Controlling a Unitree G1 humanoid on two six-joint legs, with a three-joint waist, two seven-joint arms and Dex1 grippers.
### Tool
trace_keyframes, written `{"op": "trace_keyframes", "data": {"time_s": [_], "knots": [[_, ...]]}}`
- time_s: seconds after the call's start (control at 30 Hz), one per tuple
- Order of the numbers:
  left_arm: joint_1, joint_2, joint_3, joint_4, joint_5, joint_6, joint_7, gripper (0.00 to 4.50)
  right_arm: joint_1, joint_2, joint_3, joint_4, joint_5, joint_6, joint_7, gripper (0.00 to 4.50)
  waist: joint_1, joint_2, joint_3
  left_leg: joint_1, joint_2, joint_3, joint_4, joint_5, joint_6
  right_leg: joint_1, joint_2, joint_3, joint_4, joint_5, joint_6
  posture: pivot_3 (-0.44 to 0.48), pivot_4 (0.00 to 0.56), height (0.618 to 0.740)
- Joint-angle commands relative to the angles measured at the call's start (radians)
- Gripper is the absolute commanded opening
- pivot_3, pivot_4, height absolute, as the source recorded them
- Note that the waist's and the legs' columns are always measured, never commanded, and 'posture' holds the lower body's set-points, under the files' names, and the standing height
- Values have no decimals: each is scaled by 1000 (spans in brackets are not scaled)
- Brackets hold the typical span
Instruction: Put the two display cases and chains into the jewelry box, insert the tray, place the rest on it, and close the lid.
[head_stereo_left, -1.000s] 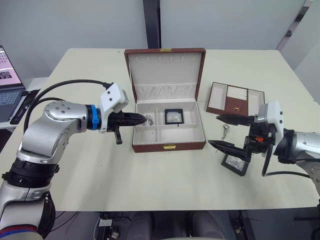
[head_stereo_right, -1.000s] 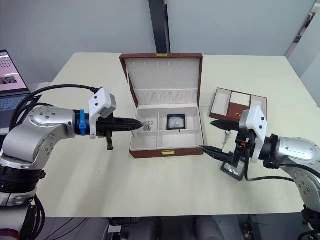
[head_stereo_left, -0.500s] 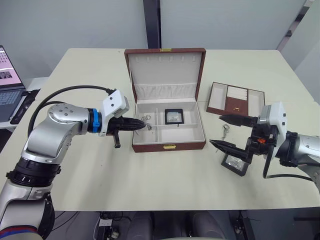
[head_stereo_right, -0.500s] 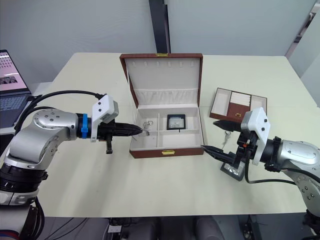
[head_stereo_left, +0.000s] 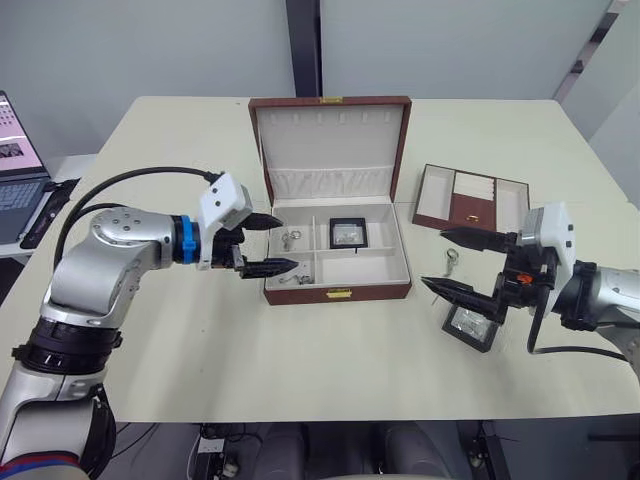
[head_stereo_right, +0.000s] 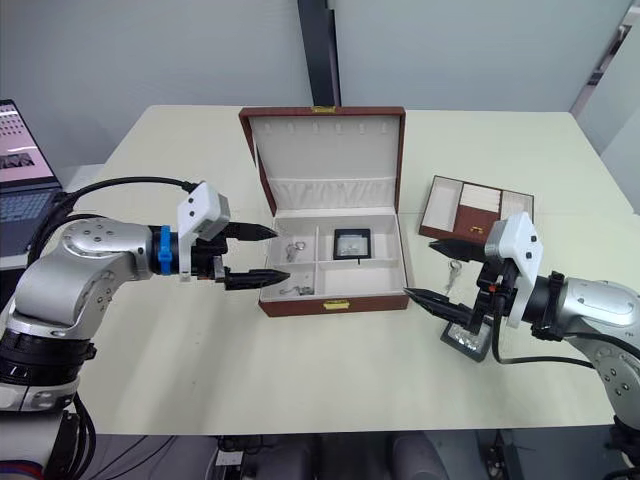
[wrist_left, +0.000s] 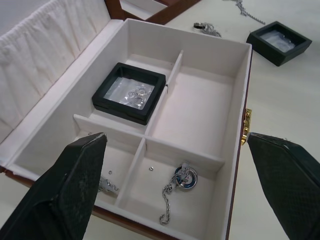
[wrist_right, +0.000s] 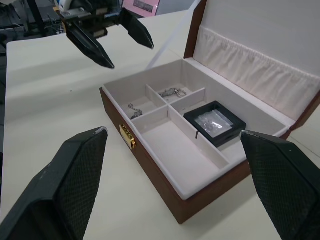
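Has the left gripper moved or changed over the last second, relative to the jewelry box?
Yes. The left gripper, earlier shut over the jewelry box's left rear compartment, has opened, leaving a chain inside.

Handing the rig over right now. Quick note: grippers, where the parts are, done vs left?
Left gripper: open, empty, at the left edge of the reddish-brown leather-look jewelry box.
Right gripper: open, empty, above the black-framed display case on the table.
Done: other black-framed display case in a rear compartment; two thin silver chains in the box's left compartments.
Left: table display case; third chain on the table beside the box; then the shallow reddish-brown tray, the rest on it, and shut the open lid.
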Motion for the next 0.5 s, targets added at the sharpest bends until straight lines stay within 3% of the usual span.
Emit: {"op": "trace_keyframes", "data": {"time_s": [0.03, 0.5], "knots": [[53, 44, 106, -16, -50, 8, -22, 4470, 45, -31, -76, 41, -17, -42, 42, 4500, 0, 0, 0, 0, 0, 0, 0, 0, 0, 0, 0, 0, 0, 0, 0, 0, 150, 740], [477, 168, 469, 51, 28, -69, 56, 4470, 227, -84, -239, 431, -159, -215, 189, 4500, 0, 0, 0, 1, 0, 1, -1, 0, 0, 0, -5, 0, 0, 0, 0, 0, 150, 740]]}}
